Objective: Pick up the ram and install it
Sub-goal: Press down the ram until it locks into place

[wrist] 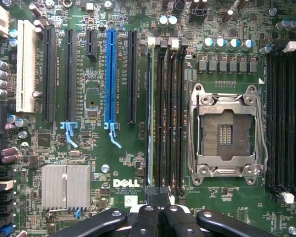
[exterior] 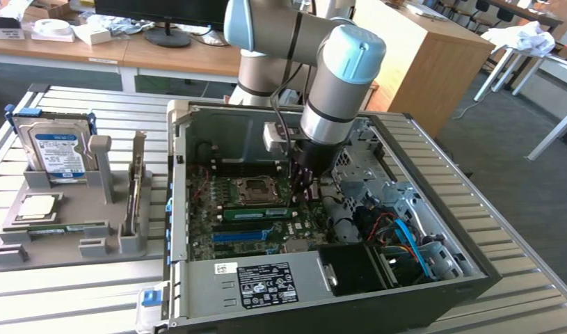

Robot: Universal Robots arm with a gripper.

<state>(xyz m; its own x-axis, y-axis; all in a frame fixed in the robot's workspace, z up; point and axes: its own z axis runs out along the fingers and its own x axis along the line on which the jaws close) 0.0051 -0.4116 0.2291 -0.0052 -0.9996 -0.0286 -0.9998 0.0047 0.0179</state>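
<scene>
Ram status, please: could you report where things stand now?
Gripper shut, at ram's end. Ram standing in motherboard slot beside processor socket. Nothing seen blocking.

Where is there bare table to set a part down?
Slatted metal table is bare on the camera side of the grey parts holder, and along the exterior view's right of the open black computer case. Inside the case is crowded.
</scene>
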